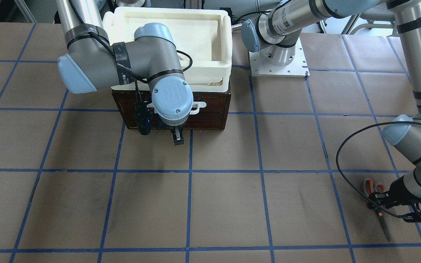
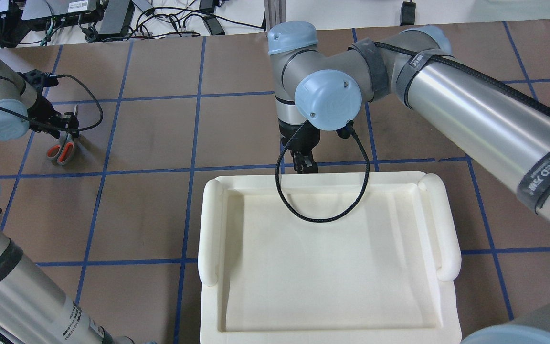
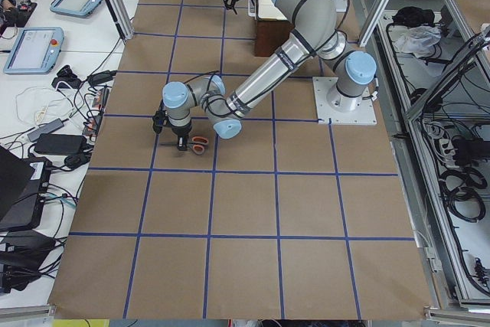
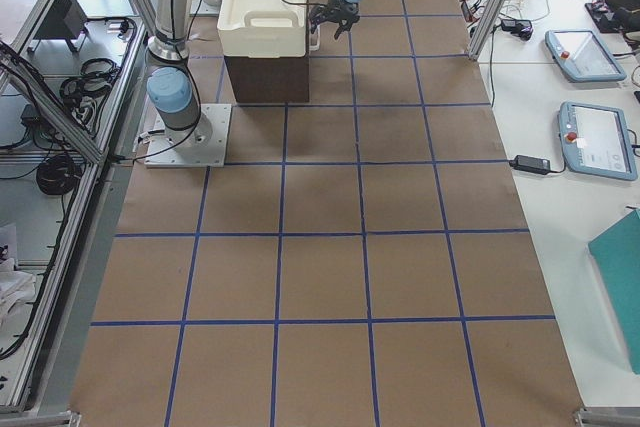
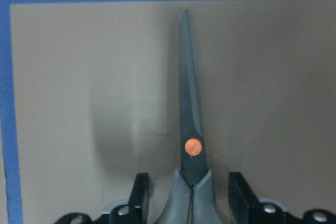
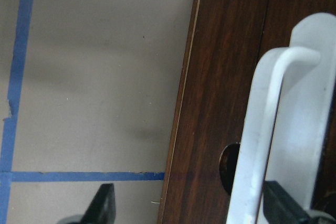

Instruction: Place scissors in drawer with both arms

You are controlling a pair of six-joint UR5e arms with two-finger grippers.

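The scissors lie flat on the brown table, blades pointing away from my left wrist; they also show in the front view and in the overhead view. My left gripper is open and low over them, one finger on each side of the neck just behind the orange pivot, with a gap on both sides. The dark-brown drawer looks closed, with its white bar handle on the front. My right gripper is open in front of the drawer, and the handle stands close to one of its fingers.
A white foam tray sits on top of the drawer cabinet. The left arm's base plate is bolted beside the cabinet. Blue tape lines grid the brown table. Operator tables with tablets border the far side.
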